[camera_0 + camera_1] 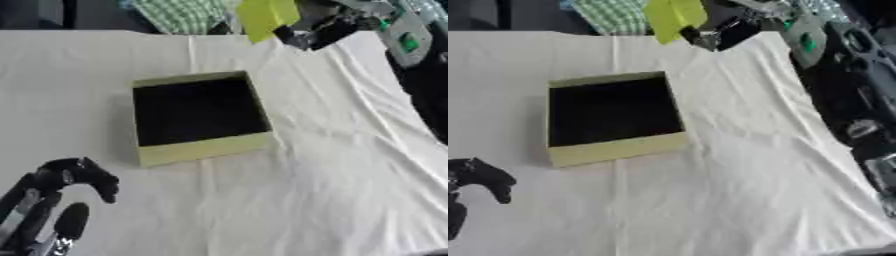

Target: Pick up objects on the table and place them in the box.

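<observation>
At the top of the frame the right robot hand (317, 31) pinches a yellow-green object (265, 16), raised for carrying toward the box (203, 150) at centre.

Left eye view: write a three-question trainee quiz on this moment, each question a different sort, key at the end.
1. True or false: the yellow-green sheet is lying inside the box.
2. Which hand holds the sheet? A) the left hand B) the right hand
3. Fill in: the box stands on a ___ cloth.

Key:
1. False. The sheet is held up above the table's far edge, and the box's dark inside shows nothing in it.
2. B. The left hand sits low at the near left corner, fingers curled, holding nothing.
3. White.
</observation>
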Motion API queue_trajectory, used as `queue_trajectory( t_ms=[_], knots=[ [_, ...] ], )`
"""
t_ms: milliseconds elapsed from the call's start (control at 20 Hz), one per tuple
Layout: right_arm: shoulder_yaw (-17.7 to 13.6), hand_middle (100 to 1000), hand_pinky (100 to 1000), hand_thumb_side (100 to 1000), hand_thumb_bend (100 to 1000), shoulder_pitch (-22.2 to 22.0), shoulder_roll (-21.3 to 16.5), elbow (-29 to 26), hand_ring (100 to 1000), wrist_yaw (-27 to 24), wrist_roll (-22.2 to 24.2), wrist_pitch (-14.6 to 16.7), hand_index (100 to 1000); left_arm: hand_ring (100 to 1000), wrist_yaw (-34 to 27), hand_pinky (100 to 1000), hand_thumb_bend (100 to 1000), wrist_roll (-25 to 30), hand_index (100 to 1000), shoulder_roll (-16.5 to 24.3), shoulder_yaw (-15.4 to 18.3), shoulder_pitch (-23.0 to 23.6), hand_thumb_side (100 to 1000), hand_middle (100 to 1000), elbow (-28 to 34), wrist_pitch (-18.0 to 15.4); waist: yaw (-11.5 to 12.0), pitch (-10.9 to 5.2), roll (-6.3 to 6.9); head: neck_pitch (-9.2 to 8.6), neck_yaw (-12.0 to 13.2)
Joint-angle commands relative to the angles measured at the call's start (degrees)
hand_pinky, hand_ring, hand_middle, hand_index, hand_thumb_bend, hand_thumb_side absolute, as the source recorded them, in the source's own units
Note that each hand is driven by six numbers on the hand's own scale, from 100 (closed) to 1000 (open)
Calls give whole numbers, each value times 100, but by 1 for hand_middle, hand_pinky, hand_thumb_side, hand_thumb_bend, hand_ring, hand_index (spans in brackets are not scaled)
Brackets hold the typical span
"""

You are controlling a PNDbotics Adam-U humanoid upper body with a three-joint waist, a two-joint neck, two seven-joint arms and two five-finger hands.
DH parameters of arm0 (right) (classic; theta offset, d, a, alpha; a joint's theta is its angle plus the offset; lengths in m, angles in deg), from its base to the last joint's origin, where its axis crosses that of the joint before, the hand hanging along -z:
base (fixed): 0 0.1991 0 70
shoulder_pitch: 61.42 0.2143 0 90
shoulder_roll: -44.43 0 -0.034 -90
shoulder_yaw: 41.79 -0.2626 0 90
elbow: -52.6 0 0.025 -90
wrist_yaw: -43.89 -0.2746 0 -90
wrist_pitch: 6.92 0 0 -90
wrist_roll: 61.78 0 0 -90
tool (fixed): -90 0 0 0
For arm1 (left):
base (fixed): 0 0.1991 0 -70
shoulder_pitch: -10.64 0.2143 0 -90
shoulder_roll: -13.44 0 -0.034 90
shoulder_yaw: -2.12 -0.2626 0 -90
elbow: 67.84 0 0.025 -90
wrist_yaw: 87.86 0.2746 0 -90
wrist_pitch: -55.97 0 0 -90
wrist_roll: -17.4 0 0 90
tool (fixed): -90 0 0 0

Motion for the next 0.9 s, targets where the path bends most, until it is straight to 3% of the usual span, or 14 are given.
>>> queue_trajectory(
  t_ms=[50,400,900],
  knots=[
    [-105,347,728,291,100,218,87,219,690,244,42,2,1000,481,-44,633,100,50,722,15,-24,-61,793,528,114,-12,26,-134,24,-16,-69],
    [-23,350,728,272,100,317,408,396,690,544,-22,2,1000,481,-64,633,100,96,722,-14,-50,-73,795,528,114,-4,81,-121,31,-7,-131],
    [199,357,730,256,100,236,846,584,695,745,255,2,1000,480,-122,632,100,123,721,-54,-67,-99,794,527,114,-7,156,-119,49,-3,-216]
  ],
)
